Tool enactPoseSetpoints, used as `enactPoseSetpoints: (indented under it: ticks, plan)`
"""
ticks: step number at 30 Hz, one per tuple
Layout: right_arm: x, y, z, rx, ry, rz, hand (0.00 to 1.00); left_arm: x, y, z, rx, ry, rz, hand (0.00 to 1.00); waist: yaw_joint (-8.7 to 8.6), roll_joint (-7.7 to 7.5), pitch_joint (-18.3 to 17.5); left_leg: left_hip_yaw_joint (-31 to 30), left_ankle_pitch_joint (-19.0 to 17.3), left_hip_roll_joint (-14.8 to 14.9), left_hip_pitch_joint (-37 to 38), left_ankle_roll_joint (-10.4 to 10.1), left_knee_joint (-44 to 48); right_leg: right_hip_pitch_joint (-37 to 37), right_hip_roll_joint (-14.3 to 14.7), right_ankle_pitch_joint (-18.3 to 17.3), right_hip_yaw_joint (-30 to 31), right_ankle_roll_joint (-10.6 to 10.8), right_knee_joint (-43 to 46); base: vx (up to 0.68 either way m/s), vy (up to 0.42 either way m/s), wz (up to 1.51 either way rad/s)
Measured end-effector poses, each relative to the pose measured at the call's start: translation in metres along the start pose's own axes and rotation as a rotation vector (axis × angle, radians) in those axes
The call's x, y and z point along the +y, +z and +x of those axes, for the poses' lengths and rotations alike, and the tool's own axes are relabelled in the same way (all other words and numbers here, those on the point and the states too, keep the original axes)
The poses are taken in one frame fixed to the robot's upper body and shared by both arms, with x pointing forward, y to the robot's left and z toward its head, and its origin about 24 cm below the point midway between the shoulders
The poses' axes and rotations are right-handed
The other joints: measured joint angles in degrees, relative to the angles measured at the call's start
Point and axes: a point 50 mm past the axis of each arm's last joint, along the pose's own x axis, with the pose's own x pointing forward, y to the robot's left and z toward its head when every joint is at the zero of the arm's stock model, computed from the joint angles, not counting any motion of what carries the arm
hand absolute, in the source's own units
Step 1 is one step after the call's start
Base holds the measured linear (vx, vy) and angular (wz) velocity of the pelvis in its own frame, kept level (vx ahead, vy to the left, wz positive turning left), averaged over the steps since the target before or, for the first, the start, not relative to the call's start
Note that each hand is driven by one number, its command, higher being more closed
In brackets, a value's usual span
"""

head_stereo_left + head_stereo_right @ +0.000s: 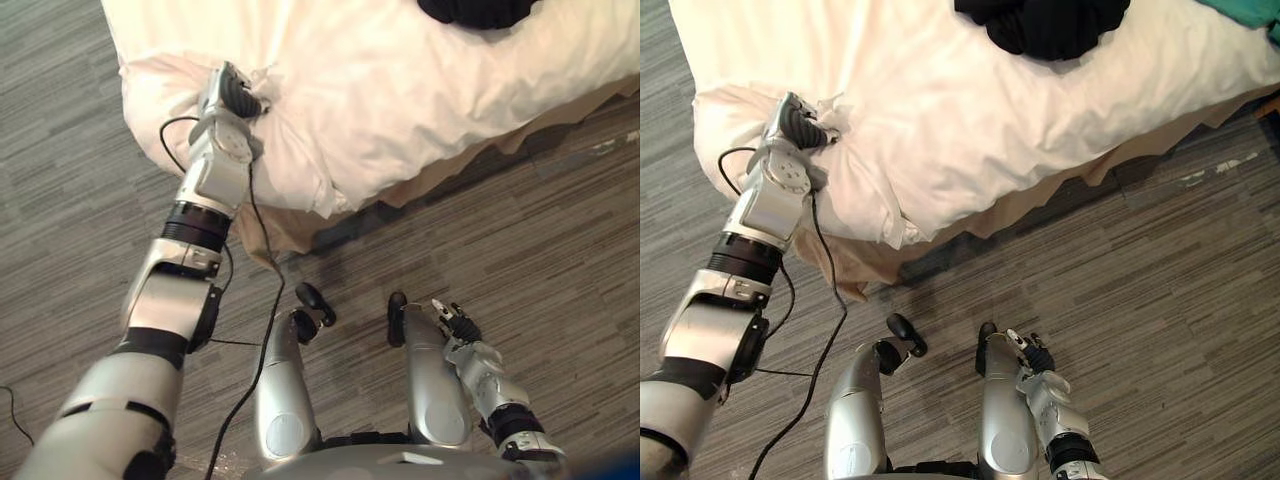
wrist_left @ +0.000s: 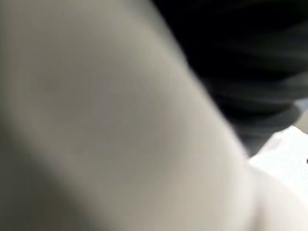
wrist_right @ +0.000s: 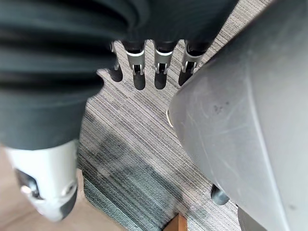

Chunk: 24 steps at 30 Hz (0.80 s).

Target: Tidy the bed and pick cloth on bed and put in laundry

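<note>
Left arm stretched out to the near-left corner of the bed; left hand down on the white duvet, dark cover up, fabric puckered in creases round the front of the hand, which is sunk in the folds. It's gripping the duvet; left wrist view no help, pale fabric hard up against the lens.

Duvet lies rumpled over the bed w/ its corner bulging past the edge; beige bed skirt shows beneath it, hanging down to the grey striped carpet.

The black cloth, 1 crumpled heap, sits on top of the duvet at the near side of the bed, well apart from the left hand, nothing touching it; a bit of teal fabric at the bed's far-right edge, to the right of the black heap.

Right hand low at the robot's side over the carpet, well away from the bed; its fingers straight, hanging loose in a row, slightly apart, holding nothing.
</note>
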Motion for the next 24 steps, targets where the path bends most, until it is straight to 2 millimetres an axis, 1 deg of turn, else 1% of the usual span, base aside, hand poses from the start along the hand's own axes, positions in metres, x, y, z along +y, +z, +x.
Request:
enactPoseSetpoints:
  ticks: [3, 5, 7, 8, 9, 11, 13, 14, 15, 16, 17, 18, 19, 21, 22, 23, 24]
  plan:
    - [-0.003, -0.005, -0.001, 0.015, -0.009, -0.003, 0.00, -0.010, -0.006, -0.006, -0.052, 0.002, -0.042, 1.00, 0.12, -0.17, -0.17, -0.05, 0.47, -0.83, 2.07, 0.18, -1.27, 2.33, -0.63, 0.00, -0.72, 0.01, -0.67, 0.02, -0.012, 0.11]
    - [-0.006, -0.009, -0.003, 0.024, -0.018, -0.019, 0.00, -0.016, -0.012, -0.012, -0.075, -0.007, -0.061, 1.00, 0.49, -0.19, -0.30, -0.13, 0.57, -1.31, 3.57, 0.11, -2.08, 4.15, -0.89, 0.00, -1.19, 0.01, -1.53, 0.03, -0.013, 0.12]
    - [-0.012, -0.017, -0.006, 0.044, -0.031, -0.039, 0.00, -0.024, -0.020, -0.024, -0.109, -0.026, -0.102, 1.00, 0.75, -0.43, -1.03, -0.53, 0.87, -2.26, 5.68, 0.26, -3.33, 6.97, -1.58, -0.11, -2.39, 0.18, -2.65, 0.05, -0.014, 0.18]
    - [-0.012, -0.018, -0.006, 0.047, -0.032, -0.041, 0.00, -0.025, -0.022, -0.026, -0.112, -0.028, -0.105, 1.00, 0.84, -0.50, -1.21, -0.55, 0.86, -2.32, 5.86, 0.26, -3.39, 7.20, -1.61, -0.11, -2.43, 0.18, -2.72, 0.05, -0.012, 0.16]
    - [-0.015, -0.023, -0.008, 0.061, -0.041, -0.046, 0.00, -0.030, -0.029, -0.033, -0.115, -0.040, -0.124, 1.00, 1.26, -0.93, -2.54, -0.72, 0.87, -2.86, 6.37, 0.27, -3.87, 7.91, -1.91, -0.35, -2.66, 0.47, -2.94, 0.06, -0.017, 0.18]
    - [-0.020, -0.031, -0.012, 0.083, -0.050, -0.049, 0.00, -0.038, -0.041, -0.045, -0.115, -0.065, -0.128, 1.00, 1.66, -1.17, -3.78, -1.71, 0.78, -3.35, 7.63, 0.25, -4.03, 10.23, -2.35, -0.75, -3.95, 0.40, -3.43, 0.07, -0.025, 0.27]
    - [-0.027, -0.044, -0.018, 0.120, -0.060, -0.046, 0.00, -0.049, -0.063, -0.065, -0.083, -0.093, -0.150, 1.00, 2.35, -1.96, -5.99, -3.21, -0.01, -4.13, 9.59, -0.31, -3.99, 13.79, -3.15, -2.14, -5.69, 0.60, -3.99, 0.08, -0.042, 0.36]
    - [-0.028, -0.047, -0.020, 0.129, -0.061, -0.046, 0.00, -0.051, -0.070, -0.070, -0.069, -0.101, -0.154, 1.00, 2.48, -2.04, -6.64, -3.54, -0.18, -4.29, 9.97, -0.44, -4.00, 14.69, -3.23, -2.45, -6.18, 0.38, -4.34, 0.09, -0.044, 0.32]
    - [-0.029, -0.054, -0.022, 0.148, -0.062, -0.043, 0.00, -0.058, -0.084, -0.082, -0.031, -0.122, -0.165, 1.00, 3.31, -2.19, -7.88, -3.78, -0.65, -4.41, 11.12, -0.68, -4.00, 16.62, -3.32, -2.81, -6.94, 0.41, -5.08, 0.10, -0.036, 0.20]
    - [-0.031, -0.060, -0.025, 0.174, -0.059, -0.055, 0.00, -0.064, -0.097, -0.095, 0.001, -0.144, -0.171, 0.00, 4.00, -2.32, -9.02, -4.10, -1.14, -4.64, 12.32, -0.93, -4.00, 18.43, -3.32, -3.28, -7.26, 0.51, -5.88, 0.12, -0.042, 0.18]
    - [-0.033, -0.063, -0.027, 0.189, -0.061, -0.064, 0.00, -0.068, -0.104, -0.102, 0.020, -0.157, -0.175, 0.00, 4.15, -2.25, -9.59, -4.52, -1.34, -4.82, 12.85, -1.02, -4.00, 19.53, -3.37, -3.45, -7.80, 0.55, -6.50, 0.11, -0.031, 0.25]
    - [-0.036, -0.070, -0.031, 0.220, -0.070, -0.081, 0.00, -0.077, -0.117, -0.118, 0.067, -0.182, -0.194, 0.00, 4.57, -2.05, -10.92, -5.29, -1.89, -5.08, 13.78, -1.09, -4.01, 21.76, -3.39, -3.71, -8.88, 0.49, -7.92, 0.11, -0.014, 0.25]
    - [-0.039, -0.074, -0.033, 0.237, -0.077, -0.080, 0.00, -0.081, -0.123, -0.126, 0.096, -0.194, -0.213, 0.00, 4.83, -2.06, -11.65, -5.42, -2.07, -5.20, 14.29, -1.26, -4.09, 22.73, -3.41, -3.86, -9.19, 0.42, -8.69, 0.13, -0.002, 0.27]
    - [-0.049, -0.092, -0.040, 0.320, -0.107, -0.103, 0.00, -0.094, -0.147, -0.157, 0.205, -0.229, -0.255, 0.00, 5.20, -2.38, -14.12, -7.09, -2.13, -6.62, 16.35, -1.56, -5.40, 26.71, -3.43, -3.94, -10.67, 0.56, -11.83, 0.14, -0.005, 0.33]
    - [-0.051, -0.095, -0.042, 0.337, -0.116, -0.110, 0.00, -0.097, -0.152, -0.163, 0.225, -0.238, -0.253, 0.00, 5.23, -2.42, -14.73, -7.49, -1.91, -6.93, 16.59, -1.29, -5.70, 27.45, -3.44, -3.93, -11.15, 0.57, -12.47, 0.12, -0.016, 0.40]
    - [-0.056, -0.100, -0.044, 0.368, -0.132, -0.108, 0.00, -0.099, -0.161, -0.174, 0.264, -0.252, -0.249, 0.00, 5.23, -2.56, -15.50, -8.53, -1.60, -7.66, 17.21, -1.33, -6.28, 28.89, -3.38, -3.86, -11.95, 0.67, -13.82, 0.08, -0.017, 0.32]
    - [-0.059, -0.104, -0.045, 0.392, -0.142, -0.117, 0.00, -0.102, -0.170, -0.183, 0.308, -0.260, -0.259, 0.00, 5.22, -2.59, -16.29, -9.19, -1.30, -8.23, 17.58, -1.36, -7.04, 29.75, -3.35, -3.53, -12.69, 1.18, -15.26, 0.12, -0.018, 0.40]
